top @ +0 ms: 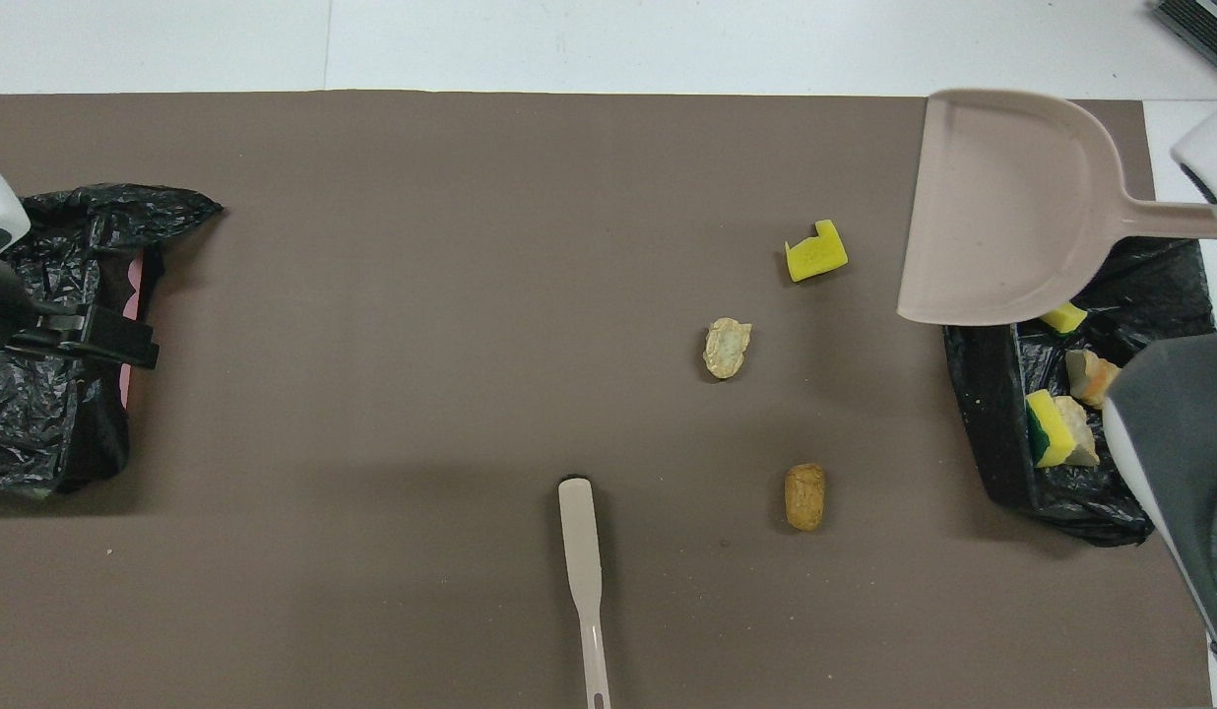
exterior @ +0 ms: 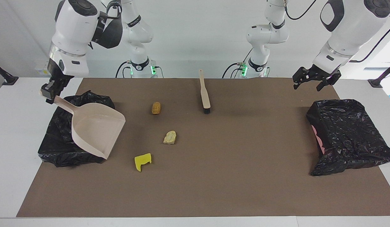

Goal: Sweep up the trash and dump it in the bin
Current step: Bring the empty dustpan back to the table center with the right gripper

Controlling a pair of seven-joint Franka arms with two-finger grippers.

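A: What's each arm doing?

B: The right gripper (exterior: 49, 93) is clamped tight on the handle of the dustpan (exterior: 95, 130), which hangs tilted with its open lip down, over the bin (exterior: 53, 145) at the right arm's end of the table. The left gripper (exterior: 315, 82) has its fingers spread wide, grips nothing, and waits in the air above the second bin (exterior: 346, 135) at the left arm's end

A: And the trash?

B: Some of it lies in the bin under the dustpan: in the overhead view a yellow sponge (top: 1050, 427) and a couple of scraps show just beside the pan's edge. Three pieces lie on the mat, all toward the table's middle from that bin: a yellow sponge chunk (exterior: 142, 161) nearest it and farthest from the robots, a pale bread lump (exterior: 170, 137) just past the chunk, and a brown lump (exterior: 156, 107) closer to the robots. The brush (exterior: 204, 93) lies flat, well apart from that bin, past the brown lump

A: So how should the step go?

B: I'd judge the pan is due back on the mat. Set its lip flat and flush beside the yellow chunk, mouth facing the three pieces, so nothing slips under. Keep the handle grip firm; the pan must not pivot. The free left gripper would need the brush
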